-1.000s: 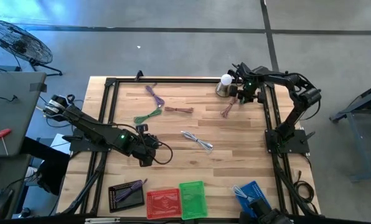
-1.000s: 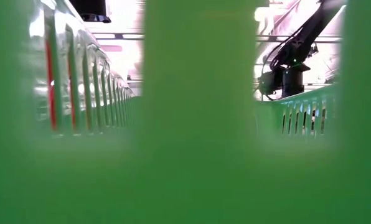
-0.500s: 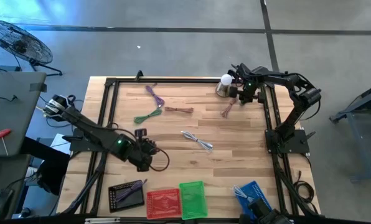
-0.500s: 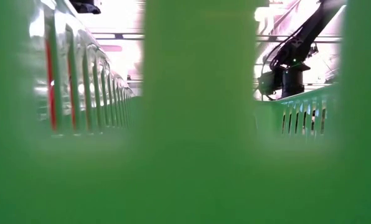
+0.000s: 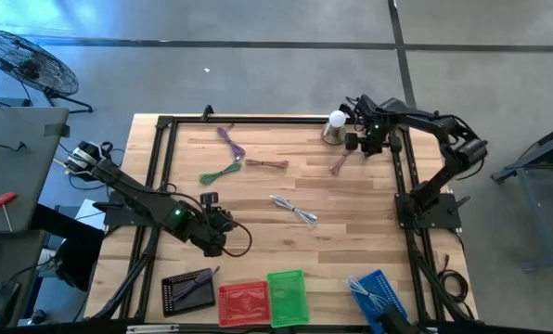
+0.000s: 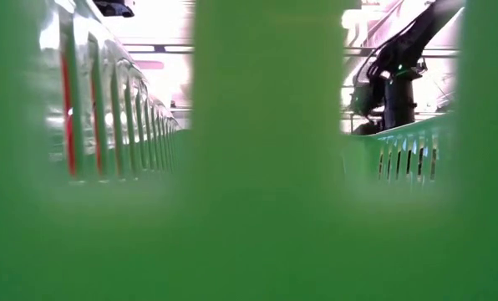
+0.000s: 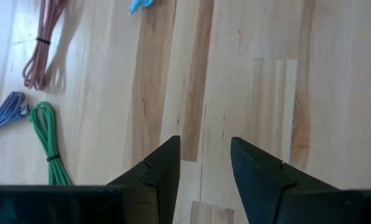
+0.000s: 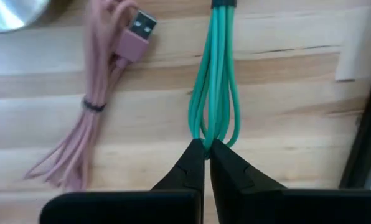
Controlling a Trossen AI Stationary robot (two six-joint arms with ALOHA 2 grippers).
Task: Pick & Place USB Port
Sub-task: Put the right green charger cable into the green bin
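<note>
since a second ago the right arm's elbow is seen swung outward toward the surface's right edge, while the left arm is drawn slightly back toward the near-left; the cables are unmoved. the right gripper is held low at the far right corner of the surface, its fingers pressed together on the looped end of a green cable, with a pink usb cable lying just beside it and a metal bowl near. the left gripper is stretched out low over the near-left part of the surface, its fingers held apart around nothing, above bare wood. along the near edge four bins are lined up: a black bin with a purple cable in it, a red bin, a green bin, and a blue bin with pale cables in it. whether the red and green bins hold anything cannot be told.
</note>
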